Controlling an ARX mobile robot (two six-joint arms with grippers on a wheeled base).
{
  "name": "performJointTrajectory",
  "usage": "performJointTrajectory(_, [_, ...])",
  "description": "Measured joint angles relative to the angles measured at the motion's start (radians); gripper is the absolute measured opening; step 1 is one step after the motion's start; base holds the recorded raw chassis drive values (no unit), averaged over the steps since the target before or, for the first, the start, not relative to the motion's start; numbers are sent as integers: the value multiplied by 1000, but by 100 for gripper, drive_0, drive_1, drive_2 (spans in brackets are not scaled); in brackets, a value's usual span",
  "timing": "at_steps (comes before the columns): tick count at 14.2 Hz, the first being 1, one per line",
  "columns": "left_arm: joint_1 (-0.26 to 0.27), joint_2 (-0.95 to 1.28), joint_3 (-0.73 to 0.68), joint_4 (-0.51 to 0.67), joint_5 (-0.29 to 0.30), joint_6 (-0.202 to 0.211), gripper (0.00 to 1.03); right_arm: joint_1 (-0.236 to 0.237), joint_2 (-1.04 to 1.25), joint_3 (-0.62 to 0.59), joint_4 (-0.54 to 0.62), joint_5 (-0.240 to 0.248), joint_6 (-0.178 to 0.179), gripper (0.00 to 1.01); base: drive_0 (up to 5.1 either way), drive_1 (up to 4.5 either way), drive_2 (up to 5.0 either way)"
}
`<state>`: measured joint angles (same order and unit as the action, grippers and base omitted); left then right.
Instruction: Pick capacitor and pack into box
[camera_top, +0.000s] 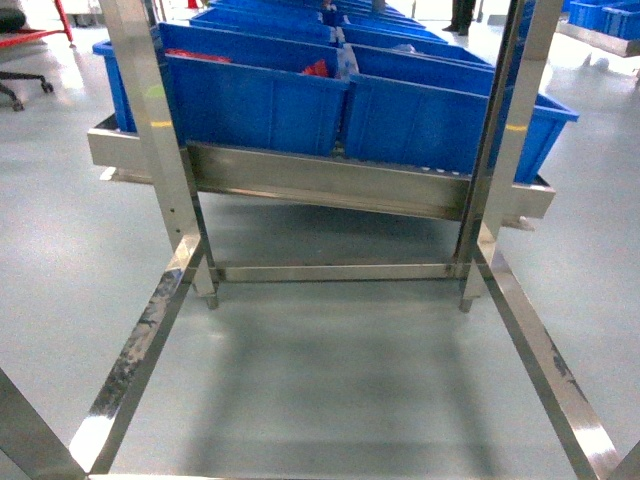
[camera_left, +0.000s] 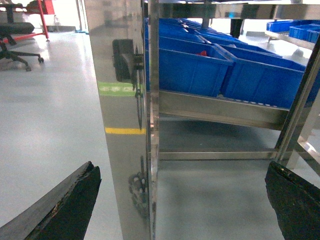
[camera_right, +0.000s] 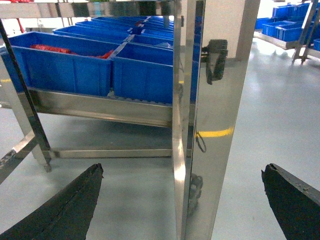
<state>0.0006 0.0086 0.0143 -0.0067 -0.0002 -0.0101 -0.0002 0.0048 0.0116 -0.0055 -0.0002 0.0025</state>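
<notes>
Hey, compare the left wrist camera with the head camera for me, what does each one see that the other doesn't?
Only the left wrist view shows the left pincer, its dark fingers spread wide and holding nothing. Only the head view shows the whole steel floor frame from above and a person's legs far back. Both share the blue bins on the slanted steel rack, with red pieces inside one. No pink box or pincer appears in the head view.
</notes>
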Motion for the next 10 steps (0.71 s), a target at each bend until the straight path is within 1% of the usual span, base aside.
performJointTrajectory(10, [0, 0, 0, 0, 0, 0, 98, 0, 0, 0, 0, 0, 0, 98, 0, 0, 0])
